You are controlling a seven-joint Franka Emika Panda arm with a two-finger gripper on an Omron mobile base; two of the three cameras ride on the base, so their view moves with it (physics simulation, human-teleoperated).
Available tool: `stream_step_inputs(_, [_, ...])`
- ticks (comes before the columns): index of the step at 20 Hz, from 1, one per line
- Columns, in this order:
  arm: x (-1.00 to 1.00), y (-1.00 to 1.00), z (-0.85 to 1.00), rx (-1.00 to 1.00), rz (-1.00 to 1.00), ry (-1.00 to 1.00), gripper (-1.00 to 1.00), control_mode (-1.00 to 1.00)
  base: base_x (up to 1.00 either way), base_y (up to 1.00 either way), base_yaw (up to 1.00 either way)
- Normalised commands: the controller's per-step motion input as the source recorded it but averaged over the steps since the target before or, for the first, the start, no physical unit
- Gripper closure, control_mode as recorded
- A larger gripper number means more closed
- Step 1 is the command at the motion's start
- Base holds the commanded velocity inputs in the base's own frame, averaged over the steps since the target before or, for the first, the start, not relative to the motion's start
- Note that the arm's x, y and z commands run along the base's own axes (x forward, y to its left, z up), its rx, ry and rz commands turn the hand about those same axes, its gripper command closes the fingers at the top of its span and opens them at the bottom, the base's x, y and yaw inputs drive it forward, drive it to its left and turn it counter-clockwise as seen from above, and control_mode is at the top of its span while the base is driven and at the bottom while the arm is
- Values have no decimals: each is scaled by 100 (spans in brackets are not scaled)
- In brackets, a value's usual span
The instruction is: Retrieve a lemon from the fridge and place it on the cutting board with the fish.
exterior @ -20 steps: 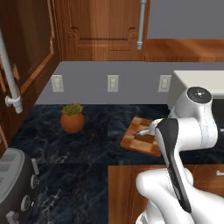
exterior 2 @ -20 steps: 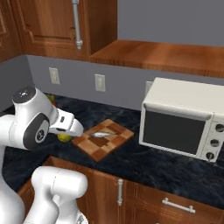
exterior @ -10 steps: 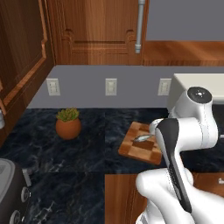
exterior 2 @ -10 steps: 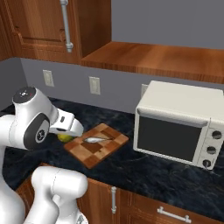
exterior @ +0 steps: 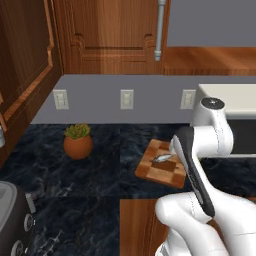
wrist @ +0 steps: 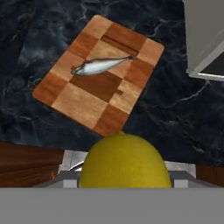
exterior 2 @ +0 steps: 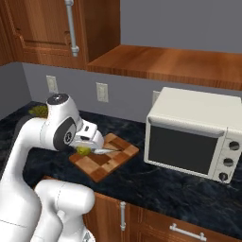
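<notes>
Claw [exterior 2: 86, 147] closed around the lemon [wrist: 124, 161], held above the near edge of the cutting board; in the hand view the yellow-green fruit sits at the bottom, with the board beyond it.

Items, largest to smallest:

1. Bench [exterior: 75, 185]: dark marbled top carrying every item below.
2. Toaster oven [exterior 2: 194, 134]: white, standing just beside the board on the side away from the arm.
3. Cutting board [wrist: 78, 103]: reddish-brown checkered wood, lying flat on the bench. About half of its surface, the part nearer the hand, is bare.
4. Potted plant [exterior: 78, 142]: orange-brown pot, well apart from the board.
5. Fish [wrist: 103, 65]: silvery-grey, lying across the far half of the board.
6. Lemon: seen in the right base view as a yellow-green patch under the hand, close to the board's near corner.

Step in hand, as judged: carrying the lemon over the board for release. To do it well, the claw should advance until the fruit is over the bare near half, clear of the fish and away from the edge, then descend close to the wood before opening. A rounded fruit dropped from height is likely to roll off onto the bench.
</notes>
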Motion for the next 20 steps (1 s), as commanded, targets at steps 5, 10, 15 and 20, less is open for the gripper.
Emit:
stream_step_inputs(5, [72, -5, -56, 2, 1, 5, 100, -100, 0, 0, 0])
stream_step_inputs(10, [61, 0, -64, 0, 0, 2, 100, -100, 0, 0, 0])
stream_step_inputs(15, [38, 0, -72, 0, 0, 5, 100, -100, 0, 0, 0])
stream_step_inputs(20, [3, 0, -48, 0, 0, 0, 100, -100, 0, 0, 0])
